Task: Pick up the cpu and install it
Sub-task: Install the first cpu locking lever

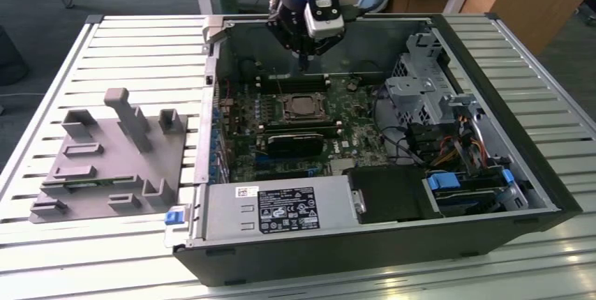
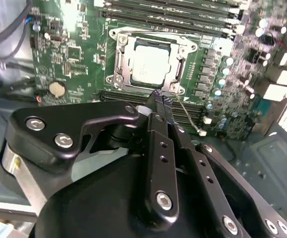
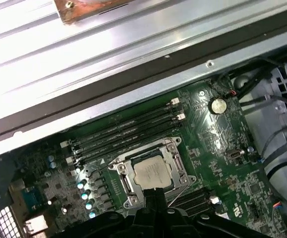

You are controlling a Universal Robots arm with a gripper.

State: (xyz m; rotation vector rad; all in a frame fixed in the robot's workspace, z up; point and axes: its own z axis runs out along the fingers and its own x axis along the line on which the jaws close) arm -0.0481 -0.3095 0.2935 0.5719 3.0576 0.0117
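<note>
1. Our pincer [image 2: 162,101] hangs closed and empty above the motherboard.
2. The cpu [image 2: 151,63] sits in its socket [image 2: 118,74], mid-frame, just beyond our fingertips.

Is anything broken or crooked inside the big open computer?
Nothing stands out. The small silvery square cpu lies flat and square in its metal-framed socket on the green motherboard. The black gripper hangs above it, empty, fingers together. No damage or spill shows.
</note>
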